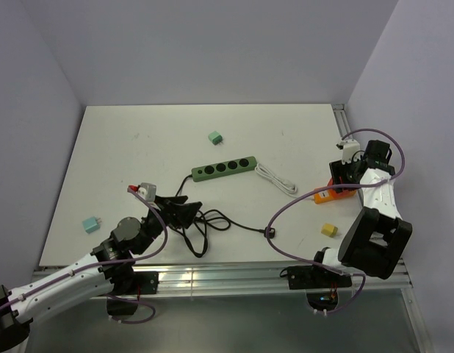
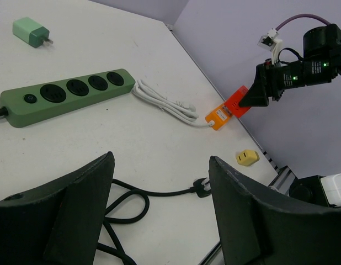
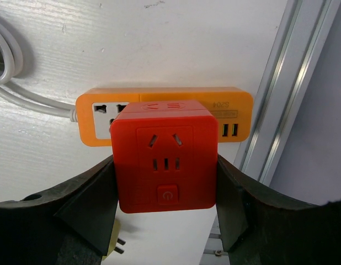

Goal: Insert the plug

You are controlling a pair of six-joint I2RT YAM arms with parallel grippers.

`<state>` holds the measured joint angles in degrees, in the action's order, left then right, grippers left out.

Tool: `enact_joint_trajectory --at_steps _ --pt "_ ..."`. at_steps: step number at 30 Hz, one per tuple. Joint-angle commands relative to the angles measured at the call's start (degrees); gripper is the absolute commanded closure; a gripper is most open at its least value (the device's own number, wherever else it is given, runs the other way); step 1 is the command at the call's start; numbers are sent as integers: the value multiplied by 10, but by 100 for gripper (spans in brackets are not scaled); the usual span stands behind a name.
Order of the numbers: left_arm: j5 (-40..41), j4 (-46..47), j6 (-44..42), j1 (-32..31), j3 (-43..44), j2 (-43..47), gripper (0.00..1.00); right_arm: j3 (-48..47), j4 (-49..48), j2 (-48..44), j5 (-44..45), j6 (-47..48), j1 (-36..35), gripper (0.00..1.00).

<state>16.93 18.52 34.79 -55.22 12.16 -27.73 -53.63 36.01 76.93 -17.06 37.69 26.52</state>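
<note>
Pinching red cube [image 3: 165, 138]: right gripper [image 3: 165, 185] | left gripper [image 2: 160, 187] spread | only right wrist shows USB ports [image 3: 229, 130] on orange strip [image 3: 187, 94]

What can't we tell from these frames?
- Right wrist: red cube covers the middle of the orange strip; plugged in or hovering, unclear.
- Top: right gripper hides cube-strip contact.
- Left wrist: left gripper and the bottom edge cut off the black cable.
</note>
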Motion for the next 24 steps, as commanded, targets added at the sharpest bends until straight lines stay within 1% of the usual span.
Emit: enact_joint_trajectory --at_steps 1,14,17,20,22,24 --pt "5 5 -12 -2 -3 7 25 -14 -19 10 5 13 2 100" --pt "5 13 -12 -2 -7 6 25 -19 -36 38 8 26 -14 100" --pt "2 21 -11 -2 -10 3 25 -25 -23 53 7 32 -14 100" --pt "0 26 -9 -2 -13 0 25 -18 -27 57 -10 31 -16 100" --pt "2 25 -8 -2 -13 0 25 -27 -18 68 -37 23 -16 100" --pt "3 24 -6 -2 -12 -2 25 -42 -9 84 -39 12 -16 100"
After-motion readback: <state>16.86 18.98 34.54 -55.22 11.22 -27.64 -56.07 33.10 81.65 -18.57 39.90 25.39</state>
